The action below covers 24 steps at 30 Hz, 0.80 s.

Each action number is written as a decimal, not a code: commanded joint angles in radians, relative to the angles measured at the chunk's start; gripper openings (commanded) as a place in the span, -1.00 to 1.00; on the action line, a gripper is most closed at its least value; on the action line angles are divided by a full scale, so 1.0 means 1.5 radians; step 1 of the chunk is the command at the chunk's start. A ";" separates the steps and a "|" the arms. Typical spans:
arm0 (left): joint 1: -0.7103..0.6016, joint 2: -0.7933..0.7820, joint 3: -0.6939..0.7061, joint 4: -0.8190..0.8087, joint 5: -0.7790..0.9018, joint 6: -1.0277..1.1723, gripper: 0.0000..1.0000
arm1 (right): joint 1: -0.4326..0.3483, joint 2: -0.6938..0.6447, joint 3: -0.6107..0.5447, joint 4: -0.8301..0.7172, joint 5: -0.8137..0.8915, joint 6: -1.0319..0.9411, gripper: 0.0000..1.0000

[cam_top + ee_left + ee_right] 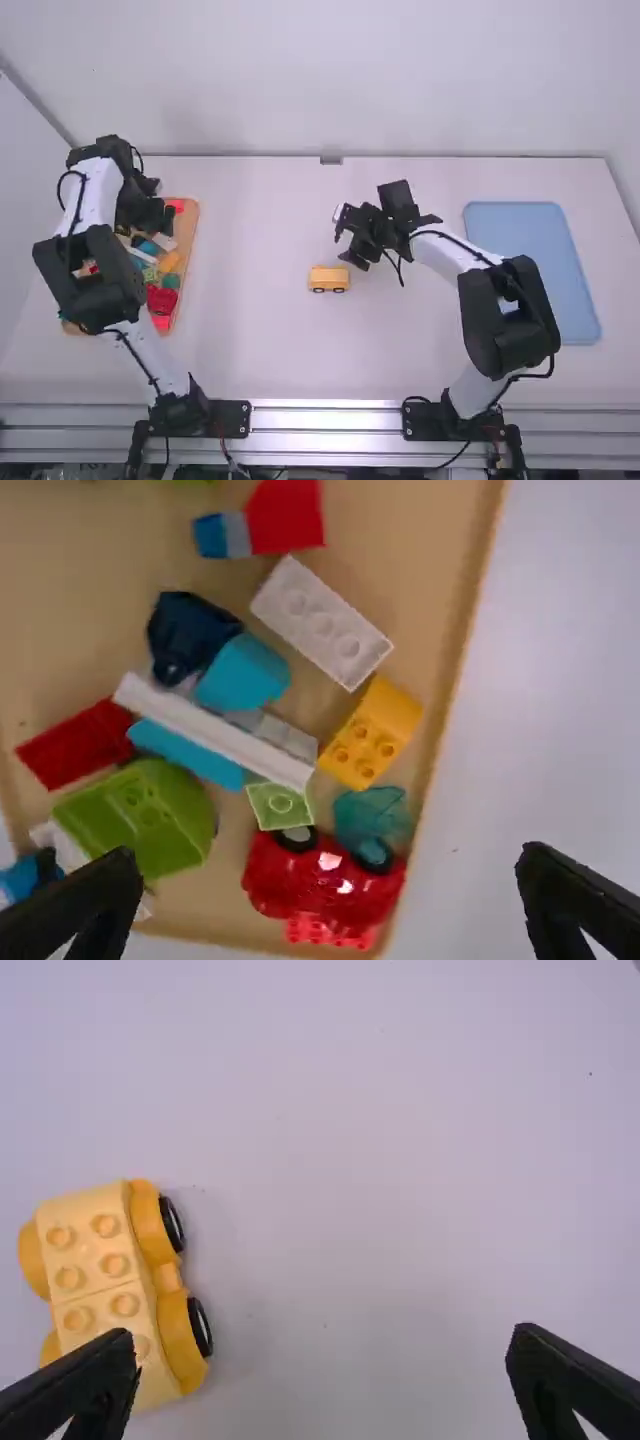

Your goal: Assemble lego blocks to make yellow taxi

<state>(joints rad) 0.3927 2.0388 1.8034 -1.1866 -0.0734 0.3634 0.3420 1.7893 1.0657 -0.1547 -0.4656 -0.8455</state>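
While the left gripper hangs over the wooden tray at the left of the high view, the yellow vehicle sits on the white table, just below and right of that frame's middle. Upright; black wheels at its side. The right wrist view shows two studded yellow blocks end to end along its top.

Right gripper: near the vehicle, a little above and right of it in the high view. Fingers spread wide, nothing held between them.

In its own wrist view the left gripper likewise has its fingers wide apart, grasping nothing. Tray contents, same view: a yellow brick, studs showing, beside a white brick; a red car-shaped piece with dark wheels; a small pale-green block near it; a rounded green block; a long white piece lying alongside a blue bar.

Blue tray: flat on the table, right side of the high view.
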 commanded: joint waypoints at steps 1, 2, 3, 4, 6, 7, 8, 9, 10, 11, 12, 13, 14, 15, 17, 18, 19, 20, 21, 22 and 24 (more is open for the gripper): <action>0.000 0.003 -0.006 -0.002 0.006 0.165 0.68 | -0.001 -0.017 0.011 0.003 -0.003 0.003 0.97; 0.000 0.003 -0.011 0.002 0.007 0.174 0.66 | -0.001 -0.017 0.011 0.004 -0.003 0.003 0.97; 0.000 0.004 -0.027 0.017 0.007 0.201 0.62 | -0.001 -0.017 0.011 0.007 -0.004 0.004 0.97; 0.000 0.004 -0.043 0.034 0.006 0.220 0.54 | -0.001 -0.017 0.011 0.009 -0.004 0.003 0.97; 0.000 0.004 -0.065 0.052 0.006 0.240 0.38 | -0.001 -0.017 0.011 0.014 -0.005 0.003 0.97; 0.000 0.004 -0.083 0.058 0.007 0.261 0.16 | 0.000 -0.017 0.011 0.017 -0.005 0.003 0.97; 0.000 0.004 -0.094 0.062 0.007 0.271 0.08 | 0.000 -0.017 0.011 0.020 -0.005 0.004 0.97; 0.000 0.004 -0.107 0.070 0.006 0.281 0.06 | -0.001 -0.017 0.011 0.024 -0.005 0.006 0.97; 0.000 0.004 -0.116 0.077 0.002 0.283 0.06 | -0.001 -0.017 0.011 0.029 -0.005 0.014 0.97; 0.001 0.004 -0.126 0.087 0.001 0.288 0.07 | -0.001 -0.017 0.011 0.034 -0.003 0.024 0.97; 0.000 0.004 -0.138 0.098 0.004 0.295 0.07 | -0.001 -0.017 0.011 0.037 -0.003 0.028 0.97; 0.000 0.004 -0.150 0.112 0.003 0.294 0.08 | -0.001 -0.017 0.011 0.039 -0.005 0.027 0.97; 0.001 0.004 -0.156 0.121 0.001 0.294 0.02 | -0.001 -0.017 0.011 0.041 -0.005 0.028 0.97; 0.001 0.004 -0.162 0.129 0.002 0.293 -0.02 | -0.001 -0.017 0.011 0.041 -0.005 0.028 0.97; 0.000 0.004 -0.179 0.150 0.008 0.292 -0.06 | -0.001 -0.017 0.011 0.040 -0.005 0.028 0.97; 0.000 0.004 -0.183 0.155 0.008 0.292 -0.08 | -0.001 -0.017 0.011 0.040 -0.005 0.028 0.97; 0.000 0.004 -0.187 0.162 0.007 0.292 -0.12 | -0.001 -0.017 0.011 0.039 -0.005 0.028 0.97; 0.000 0.004 -0.193 0.170 0.010 0.292 -0.12 | -0.001 -0.017 0.011 0.036 -0.004 0.028 0.97; 0.001 0.004 -0.199 0.176 0.010 0.292 -0.13 | -0.001 -0.017 0.011 0.034 -0.004 0.027 0.97; 0.001 0.004 -0.203 0.180 0.014 0.292 -0.13 | -0.001 -0.017 0.011 0.032 -0.003 0.028 0.97; 0.002 0.004 -0.216 0.193 0.029 0.303 -0.17 | 0.000 -0.017 0.011 0.026 -0.003 0.028 0.97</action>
<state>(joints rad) 0.3927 2.0457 1.4998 -0.8936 -0.0582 0.7929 0.3420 1.7893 1.0657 -0.1131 -0.4652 -0.8097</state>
